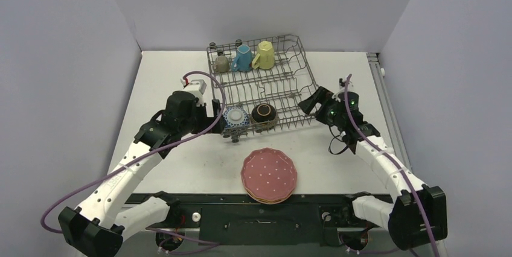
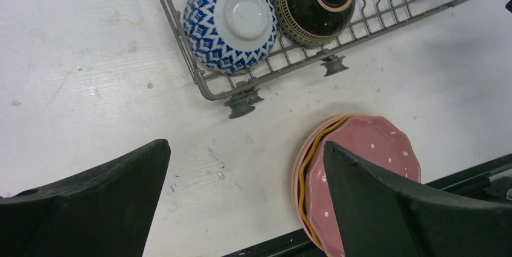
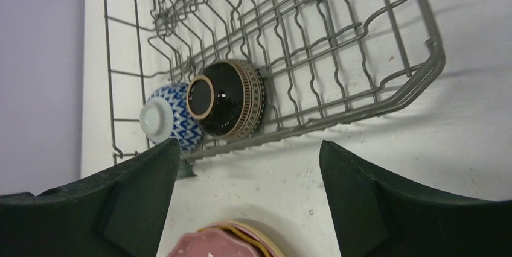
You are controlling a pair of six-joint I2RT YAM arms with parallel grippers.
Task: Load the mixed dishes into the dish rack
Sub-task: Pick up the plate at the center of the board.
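Plate stack (image 1: pixel 268 174) near rack (image 1: pixel 284 82), two bowls (image 1: pixel 264 113) inside

Bowls (image 1: pixel 264 114) sit in rack (image 1: pixel 290 70), plates (image 1: pixel 268 172) before it.

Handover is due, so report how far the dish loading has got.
Done: the grey mug, blue mug, yellow mug, blue-white bowl and brown bowl are in the dish rack. In hand: nothing; left gripper and right gripper are open, empty. Left: the plate stack, pink on top, on the table.
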